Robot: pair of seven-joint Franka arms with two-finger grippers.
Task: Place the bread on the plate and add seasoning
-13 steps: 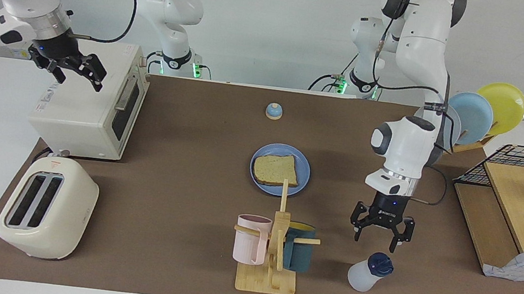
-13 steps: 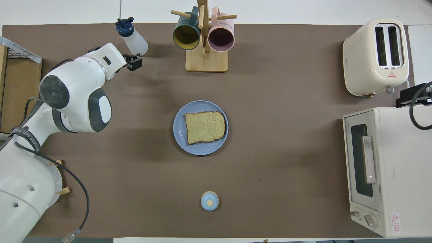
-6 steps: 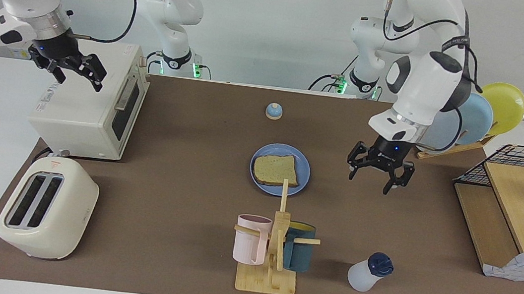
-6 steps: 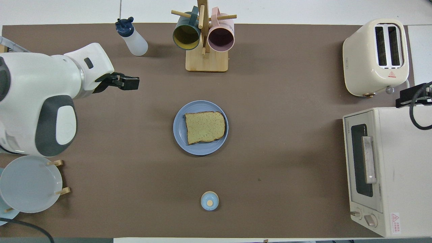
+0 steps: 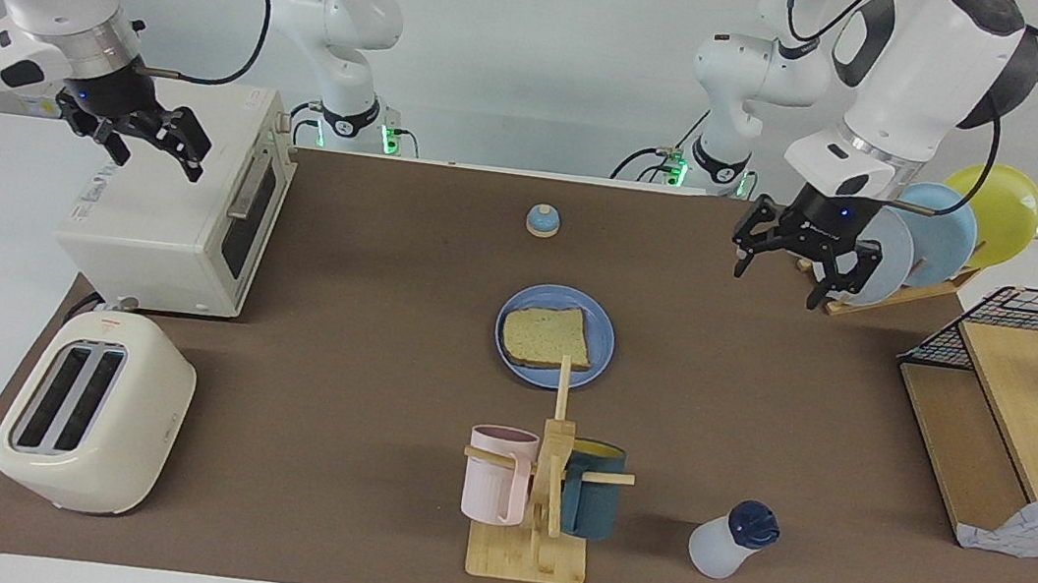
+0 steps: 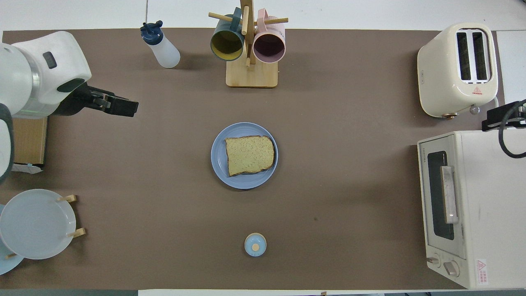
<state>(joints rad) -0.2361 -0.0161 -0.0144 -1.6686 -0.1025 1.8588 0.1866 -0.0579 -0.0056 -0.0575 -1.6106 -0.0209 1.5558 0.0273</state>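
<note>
The bread (image 5: pixel 546 336) lies flat on the blue plate (image 5: pixel 605 340) in the middle of the mat; the overhead view shows the bread (image 6: pixel 249 155) and the plate (image 6: pixel 218 158) too. The seasoning bottle (image 5: pixel 731 540) stands on the mat, farther from the robots than the plate and toward the left arm's end, beside the mug rack; it also shows in the overhead view (image 6: pixel 162 46). My left gripper (image 5: pixel 783 279) is open and empty, raised over the mat next to the plate rack, well apart from the bottle. In the overhead view it (image 6: pixel 119 107) points toward the mat's middle. My right gripper (image 5: pixel 154 158) is open and empty, waiting over the toaster oven.
A wooden mug rack (image 5: pixel 538 541) with two mugs stands beside the bottle. A toaster oven (image 5: pixel 170 229) and a cream toaster (image 5: pixel 94 408) stand at the right arm's end. A small blue bell (image 5: pixel 543 220) sits near the robots. A plate rack (image 5: pixel 932 233) and a wooden shelf (image 5: pixel 1008 421) stand at the left arm's end.
My left gripper rose from just above the seasoning bottle and drew back toward the robots, ending by the plate rack, still open. The bottle stayed put. The right arm did not move.
</note>
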